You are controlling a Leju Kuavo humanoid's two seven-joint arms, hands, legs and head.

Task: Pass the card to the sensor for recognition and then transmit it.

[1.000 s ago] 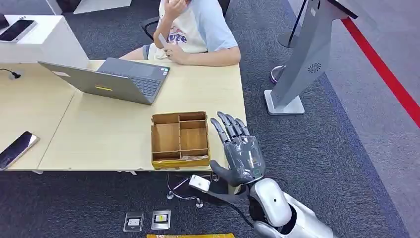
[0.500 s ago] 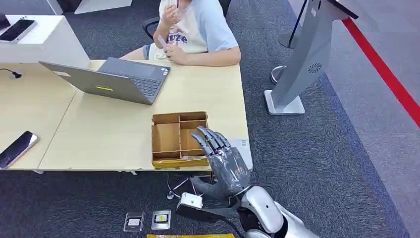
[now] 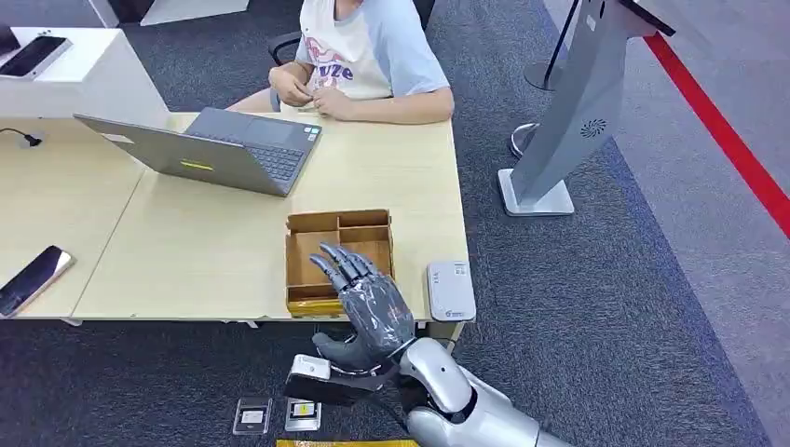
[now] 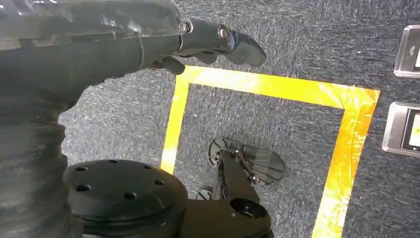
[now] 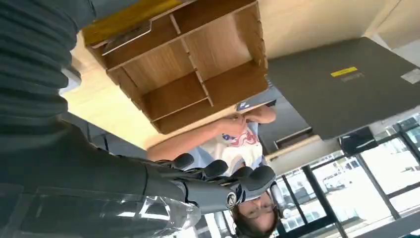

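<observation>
Fingers (image 3: 343,265) of the right hand (image 3: 365,303) stretch apart and hold nothing; the grey hand reaches forward, tilted slightly up, over the near edge of the pale wooden worktop (image 3: 205,251), its tips above the brown wooden compartment tray (image 3: 321,228). In the right wrist view the same fingers (image 5: 218,171) lie spread beside the tray (image 5: 183,64). Just beside the hand, toward the worktop's corner, lies a flat grey rectangular card sensor (image 3: 450,290). I cannot tell where the card is. The left hand (image 4: 173,47) hangs low over dark carpet crossed by yellow floor tape (image 4: 277,89), its fingers loosely extended with nothing in them. Farther out on the worktop stands an open grey laptop (image 3: 210,149), and a black phone (image 3: 31,279) lies near the far left edge. A person in a light T-shirt (image 3: 368,56) sits at the far side with arms resting on the worktop. A grey kiosk stand (image 3: 568,112) rises from the carpet to the right.
</observation>
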